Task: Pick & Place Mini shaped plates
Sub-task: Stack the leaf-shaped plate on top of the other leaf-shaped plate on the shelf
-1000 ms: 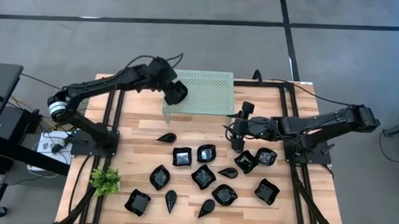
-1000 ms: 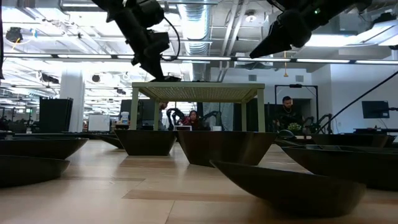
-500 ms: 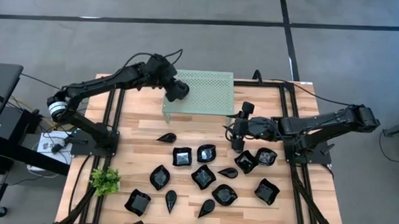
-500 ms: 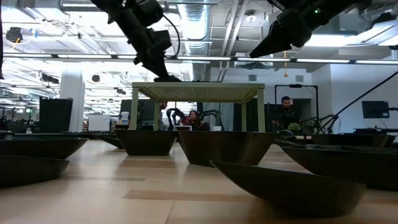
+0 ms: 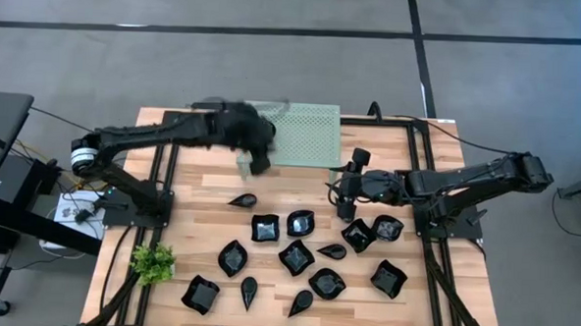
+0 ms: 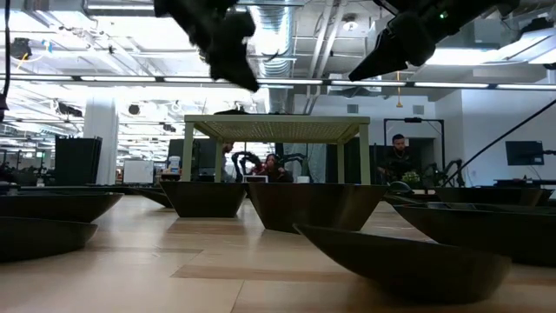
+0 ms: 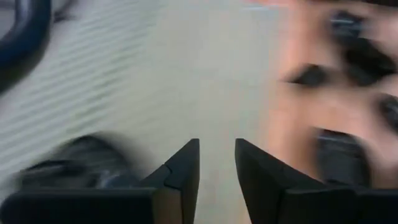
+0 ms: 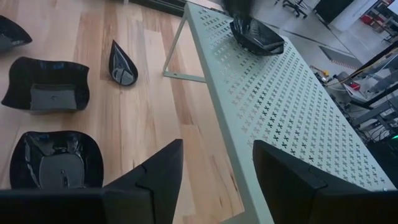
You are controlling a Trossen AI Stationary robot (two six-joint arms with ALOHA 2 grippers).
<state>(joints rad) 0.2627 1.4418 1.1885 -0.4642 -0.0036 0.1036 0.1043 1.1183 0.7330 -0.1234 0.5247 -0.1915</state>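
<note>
Black fingers of the left gripper stand a little apart with nothing between them; it blurs over the rack's near-left corner, above the wood table. Right gripper hangs just past the rack's near-right corner, jaws about half open and empty, with its fingers framing the rack edge in the wrist view.

One plate sits on top of the rack near its far end, seen from the right wrist; I cannot pick it out from above under the blurred arm.

Other plates are on the table in front of the rack:
- teardrop plate, alone, nearest the left gripper
- two square plates side by side, just below the right gripper's side
- the rest clustered toward the front edge, close but mostly apart

Plant stands at the front left, beside the plates.

From table height, plate rims fill the foreground, rack behind them, both arms overhead. People sit in the room beyond.
</note>
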